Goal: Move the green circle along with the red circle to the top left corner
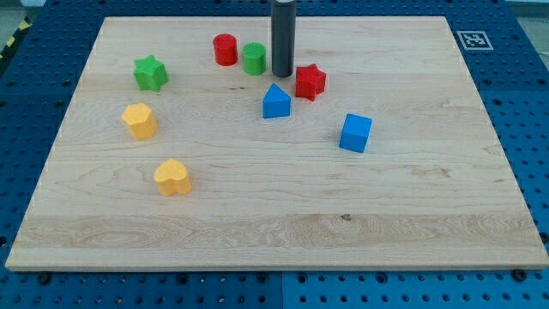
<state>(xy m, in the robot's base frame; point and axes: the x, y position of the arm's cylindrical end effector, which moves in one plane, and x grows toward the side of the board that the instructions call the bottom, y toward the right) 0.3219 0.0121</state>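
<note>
Item 1: my tip, the lower end of a straight dark rod that comes down from the view's top. I carry no pincer, so there is nothing to report as open, closed or gripping. The tip rests on the board between the green circle and the red star.

Item 2: green circle, upright, just beside my tip at its 9 o'clock. I cannot tell whether they touch.

Item 3: red circle, upright, near the green circle at its 10 o'clock, a narrow gap between them. Both circles sit close to the board's top edge, left of its middle, well apart from the top left corner.

Item 4: red star, just beside my tip at its 4 o'clock.

Item 5: blue block with a peaked top, near my tip at its 6 o'clock.

Item 6: blue cube, at 4 o'clock from the red star, apart from it.

Item 7: green star, well apart from the circles, toward the board's left.

Item 8: yellow block, many-sided, at 6 o'clock from the green star.

Item 9: yellow heart, at 5 o'clock from the other yellow block.
</note>
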